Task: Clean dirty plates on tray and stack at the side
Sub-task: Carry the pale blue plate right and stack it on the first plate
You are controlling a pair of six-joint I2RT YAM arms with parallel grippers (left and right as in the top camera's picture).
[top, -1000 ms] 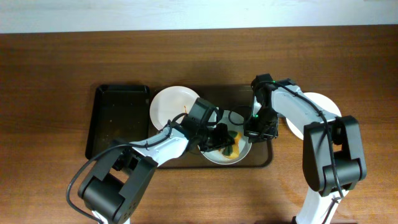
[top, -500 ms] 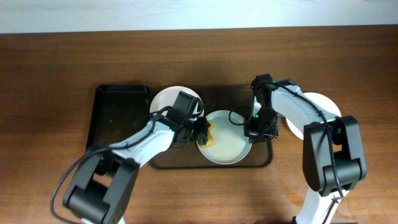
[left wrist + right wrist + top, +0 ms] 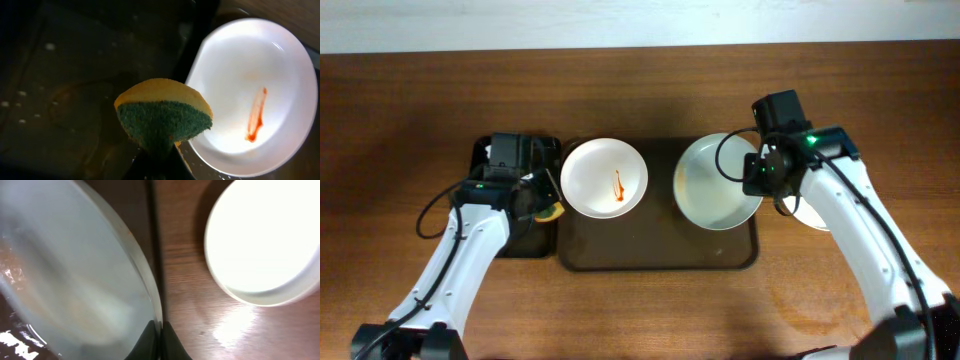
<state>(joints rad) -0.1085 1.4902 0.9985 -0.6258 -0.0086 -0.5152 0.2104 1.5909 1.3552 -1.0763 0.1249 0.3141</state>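
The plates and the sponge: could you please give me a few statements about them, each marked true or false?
1. The left gripper is shut on a yellow-and-green sponge. True.
2. The sponge hangs over the plate at the right gripper. False: it hangs over the black tray, beside the smeared plate.
3. The smeared plate is held by the right gripper. False: it lies free on the brown tray; the right gripper pinches the rim of the other plate.
4. A third plate sits on the table, right of the brown tray. True.
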